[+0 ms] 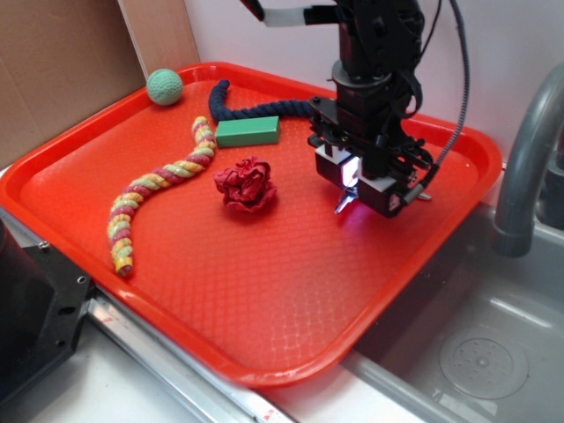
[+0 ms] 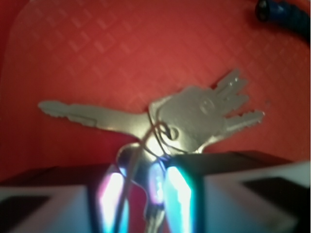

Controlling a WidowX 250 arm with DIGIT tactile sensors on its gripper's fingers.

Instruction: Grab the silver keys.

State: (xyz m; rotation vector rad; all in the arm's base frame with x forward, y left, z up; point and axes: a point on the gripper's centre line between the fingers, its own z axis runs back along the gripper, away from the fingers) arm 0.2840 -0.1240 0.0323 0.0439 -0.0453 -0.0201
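Observation:
The silver keys (image 2: pixel 199 114) are a small fanned bunch on a ring, with one long key pointing left and several to the right. My gripper (image 2: pixel 143 174) is shut on the bunch, with the ring and one key pinched between the lit fingers. In the exterior view my gripper (image 1: pixel 355 181) points down over the right part of the red tray (image 1: pixel 264 291). Key tips (image 1: pixel 343 204) stick out below the fingers. I cannot tell whether the keys touch the tray.
On the tray are a red paper ball (image 1: pixel 246 184), a green block (image 1: pixel 248 131), a dark blue rope (image 1: pixel 264 108), a twisted multicoloured rope (image 1: pixel 159 181) and a green ball (image 1: pixel 164 86). A grey faucet (image 1: pixel 520 167) and a sink stand to the right.

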